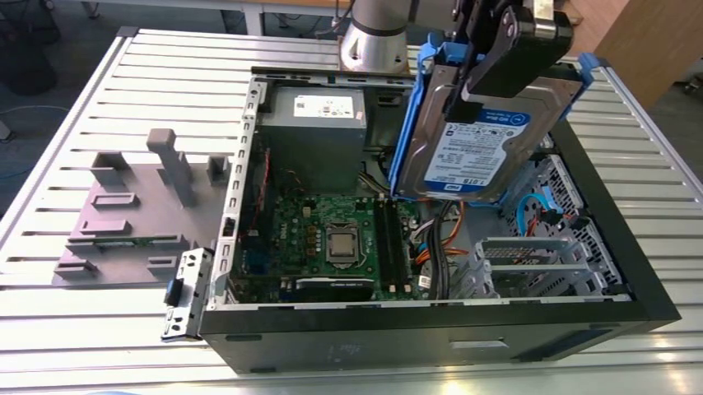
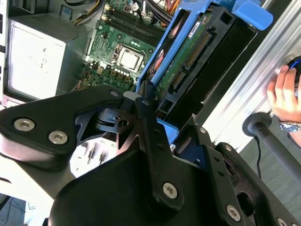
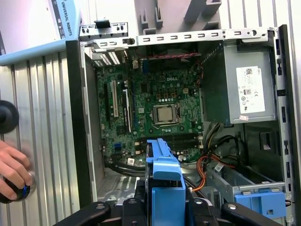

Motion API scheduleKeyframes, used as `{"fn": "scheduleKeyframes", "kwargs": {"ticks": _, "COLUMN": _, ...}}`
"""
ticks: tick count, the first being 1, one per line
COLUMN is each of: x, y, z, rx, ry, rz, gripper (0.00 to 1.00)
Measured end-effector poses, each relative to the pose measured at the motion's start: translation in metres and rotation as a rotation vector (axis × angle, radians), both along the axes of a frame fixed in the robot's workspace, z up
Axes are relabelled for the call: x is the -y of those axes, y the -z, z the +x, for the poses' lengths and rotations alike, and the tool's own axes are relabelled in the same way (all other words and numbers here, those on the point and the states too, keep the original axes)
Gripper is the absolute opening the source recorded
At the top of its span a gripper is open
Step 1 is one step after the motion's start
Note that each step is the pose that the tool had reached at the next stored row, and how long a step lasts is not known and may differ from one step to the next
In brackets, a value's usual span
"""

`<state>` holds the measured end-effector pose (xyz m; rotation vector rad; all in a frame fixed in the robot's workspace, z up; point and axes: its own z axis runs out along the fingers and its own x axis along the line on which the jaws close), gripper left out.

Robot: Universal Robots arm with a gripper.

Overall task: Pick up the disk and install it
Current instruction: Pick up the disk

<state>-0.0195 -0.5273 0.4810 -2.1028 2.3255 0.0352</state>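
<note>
My gripper (image 1: pixel 489 86) is shut on the disk (image 1: pixel 470 156), a silver drive with a white-and-blue label in a bright blue frame. It hangs tilted, nearly on edge, above the open computer case (image 1: pixel 439 333), over the side with the drive cage (image 1: pixel 533 263). In the second wrist view the black fingers (image 2: pixel 149 123) clamp the disk (image 2: pixel 188 61), whose green circuit board and connector face the camera. In the first wrist view the disk's blue frame (image 3: pixel 164 181) rises between the fingers above the motherboard (image 3: pixel 155 108).
The case lies open on a slatted metal table (image 1: pixel 99 329). Inside are the grey power supply (image 1: pixel 318 115), cables and a blue bracket (image 3: pixel 261 200). A grey fixture (image 1: pixel 132 206) stands at the exterior view's left. A person's hand (image 2: pixel 282 94) rests near the case.
</note>
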Motion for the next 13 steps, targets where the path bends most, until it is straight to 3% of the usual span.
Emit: {"fn": "scheduleKeyframes", "kwargs": {"ticks": 13, "x": 0.0, "y": 0.0002, "z": 0.004, "rx": 0.0, "ry": 0.0, "rz": -0.0001, "gripper": 0.36}}
